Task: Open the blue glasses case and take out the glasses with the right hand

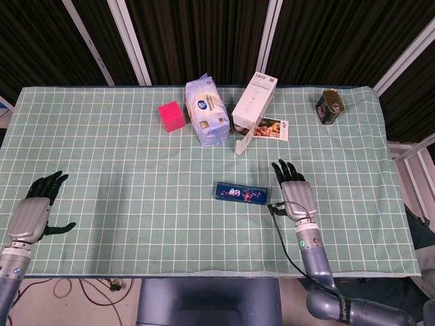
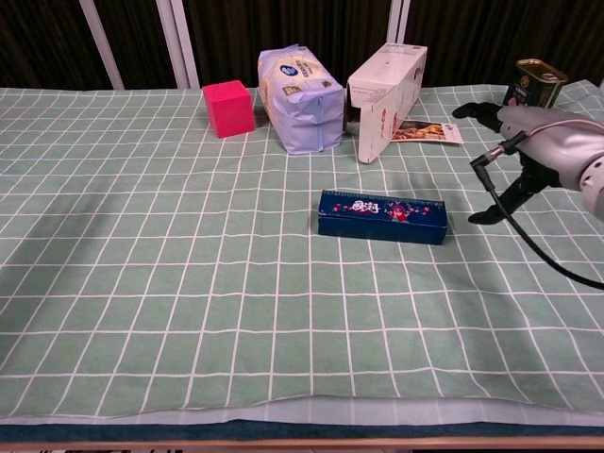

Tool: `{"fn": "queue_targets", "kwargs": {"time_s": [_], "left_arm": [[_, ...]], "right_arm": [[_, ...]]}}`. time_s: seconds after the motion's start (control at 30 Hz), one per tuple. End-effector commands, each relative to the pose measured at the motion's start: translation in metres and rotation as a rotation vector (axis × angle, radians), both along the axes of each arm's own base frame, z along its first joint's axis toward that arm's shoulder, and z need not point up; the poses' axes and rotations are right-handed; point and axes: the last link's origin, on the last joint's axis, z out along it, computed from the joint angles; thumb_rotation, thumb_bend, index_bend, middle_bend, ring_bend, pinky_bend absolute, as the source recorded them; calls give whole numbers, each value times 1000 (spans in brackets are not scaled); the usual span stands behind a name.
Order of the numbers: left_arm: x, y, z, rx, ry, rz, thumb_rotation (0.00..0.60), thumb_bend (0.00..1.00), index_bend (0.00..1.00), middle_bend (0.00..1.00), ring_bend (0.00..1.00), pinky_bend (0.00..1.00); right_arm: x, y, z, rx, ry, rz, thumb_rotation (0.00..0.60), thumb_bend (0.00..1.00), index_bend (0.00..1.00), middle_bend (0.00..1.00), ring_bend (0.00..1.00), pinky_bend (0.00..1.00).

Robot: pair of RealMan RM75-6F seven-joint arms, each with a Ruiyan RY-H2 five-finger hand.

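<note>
right hand [image 1: 293, 191]: hovers just right of the blue glasses case [image 1: 241, 193], palm down, fingers [image 1: 284, 170] spread wide and pointing away, holding nothing, not touching the case
left hand [image 1: 35, 210]: near the counter's [image 1: 122, 176] left front edge, fingers apart, empty
blue glasses case: lies closed, flat on the green checked cloth, centre front
behind the case: pink cube [image 1: 171, 116], pale blue packet [image 1: 207, 111], white carton [image 1: 253, 103] with flap open, contents hidden
far right: a tin can [image 1: 329, 106]
</note>
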Motion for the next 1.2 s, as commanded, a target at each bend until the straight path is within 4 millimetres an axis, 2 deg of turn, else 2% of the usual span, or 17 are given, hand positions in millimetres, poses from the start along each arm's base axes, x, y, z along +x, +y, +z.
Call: {"fn": "queue_targets", "kwargs": {"time_s": [0.03, 0.23, 0.5, 1.2], "left_arm": [[-1, 1, 1, 0, -6, 7, 600, 0, 0, 0, 0, 0], [-2, 3, 1, -1, -15, 17, 600, 0, 0, 0, 0, 0], [-2, 4, 1, -2, -20, 22, 600, 0, 0, 0, 0, 0], [-2, 4, -1, -10, -31, 31, 600, 0, 0, 0, 0, 0]], "right_arm": [[3, -5, -14, 13, 4, -13, 600, 91, 0, 0, 0, 239], [3, -7, -32, 27, 4, -30, 600, 91, 0, 0, 0, 239], [5, -12, -45, 28, -9, -40, 600, 90, 0, 0, 0, 239], [9, -31, -50, 9, -20, -65, 600, 97, 0, 0, 0, 239]]}}
